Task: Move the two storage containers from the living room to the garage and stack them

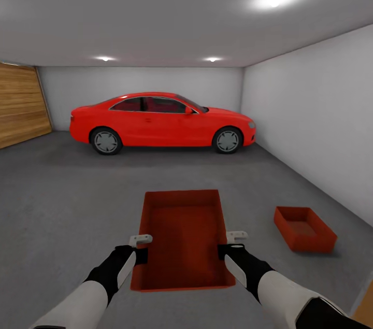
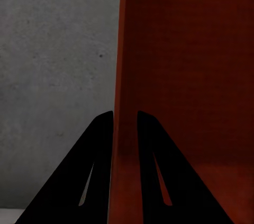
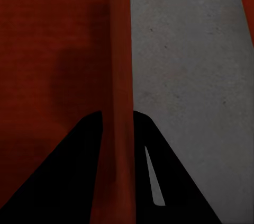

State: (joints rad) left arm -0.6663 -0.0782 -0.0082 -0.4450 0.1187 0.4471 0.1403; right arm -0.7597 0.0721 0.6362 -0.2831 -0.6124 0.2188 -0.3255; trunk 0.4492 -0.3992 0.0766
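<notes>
In the head view I carry an orange-red open-top storage container in front of me, above the dark grey concrete floor of the garage. My left gripper is shut on its left wall, seen as the red wall between the black fingers. My right gripper is shut on the right wall, with a finger on each side. The second storage container sits on the floor to the right, near the wall.
A red car is parked across the far end of the garage. A wooden-plank door is at the left. A plain white wall runs along the right side. Open concrete lies between me and the car.
</notes>
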